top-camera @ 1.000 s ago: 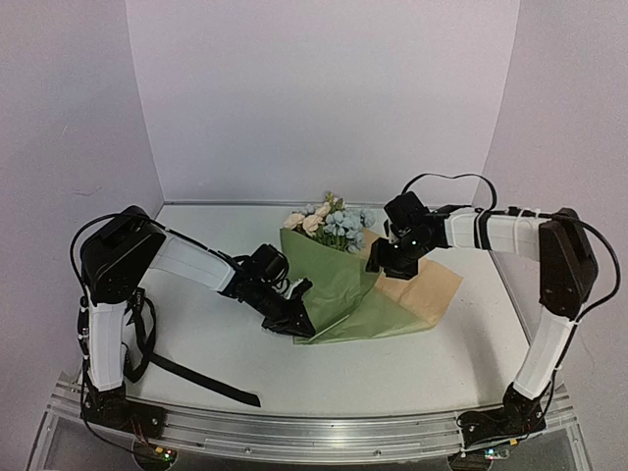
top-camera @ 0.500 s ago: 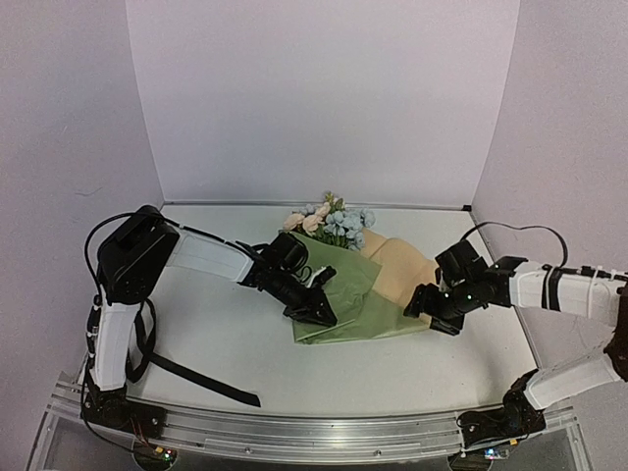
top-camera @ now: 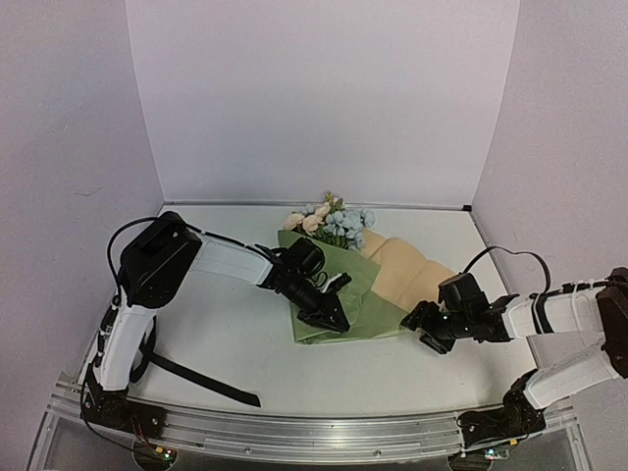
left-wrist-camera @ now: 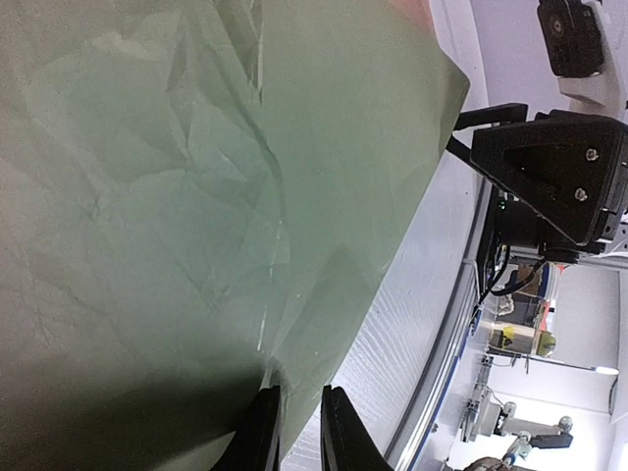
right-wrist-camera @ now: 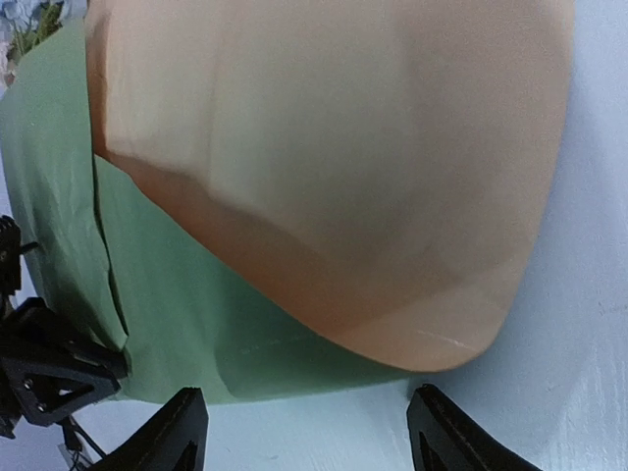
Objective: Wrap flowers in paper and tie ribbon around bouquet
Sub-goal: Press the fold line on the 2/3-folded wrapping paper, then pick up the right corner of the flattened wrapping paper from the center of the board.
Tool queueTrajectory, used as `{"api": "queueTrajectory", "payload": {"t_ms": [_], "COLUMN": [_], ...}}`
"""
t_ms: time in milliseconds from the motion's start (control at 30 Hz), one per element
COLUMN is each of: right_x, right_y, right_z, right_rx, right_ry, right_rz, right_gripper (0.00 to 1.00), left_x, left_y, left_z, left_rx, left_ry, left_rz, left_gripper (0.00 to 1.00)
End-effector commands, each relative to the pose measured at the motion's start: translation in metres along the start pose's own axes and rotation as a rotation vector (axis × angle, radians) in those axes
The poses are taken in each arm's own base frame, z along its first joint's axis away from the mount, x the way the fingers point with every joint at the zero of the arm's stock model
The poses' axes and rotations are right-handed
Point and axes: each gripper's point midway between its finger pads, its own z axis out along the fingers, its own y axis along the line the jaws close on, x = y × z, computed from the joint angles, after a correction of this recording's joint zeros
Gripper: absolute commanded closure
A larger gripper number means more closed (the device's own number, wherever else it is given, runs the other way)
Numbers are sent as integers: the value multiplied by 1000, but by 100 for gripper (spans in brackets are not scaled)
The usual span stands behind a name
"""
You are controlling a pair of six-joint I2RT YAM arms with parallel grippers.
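Left tool (top-camera: 332,316) pinches paper (top-camera: 368,294) fold; right tool (top-camera: 423,332) open, empty. Risk: unheld side springs open, wrap loosens, flowers (top-camera: 329,221) slip.

Soft even light, faint shadows, paper (left-wrist-camera: 147,196) softly blurred in wrist views

Fingers of the left gripper (top-camera: 334,320) meet the paper (top-camera: 368,294) at its folded near edge, the flowers (top-camera: 332,222) well beyond them. The paper's corner lies just ahead of the right gripper (top-camera: 423,331).
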Motion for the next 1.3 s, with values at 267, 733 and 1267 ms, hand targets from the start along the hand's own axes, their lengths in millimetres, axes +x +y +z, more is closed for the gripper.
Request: {"api": "queueTrajectory", "payload": {"t_ms": [267,733,1267], "right_x": [-19,-34,-25], "right_y": [-22,12,55], "right_z": [13,-5,-42], "right_rx": [-11,-91,-96], "right_ry": [-169,-227,-245], "right_rz": [75,-49,-272], "right_gripper": [51,100,100], "left_x": [-4,3,-20], "left_y": [-3,4,-44], "left_z": [8,10,-15], "left_rx": [13,7,94], "left_ry": [16,26,-34], "left_rz": [8,-8,88], "left_gripper": [83,83,83]}}
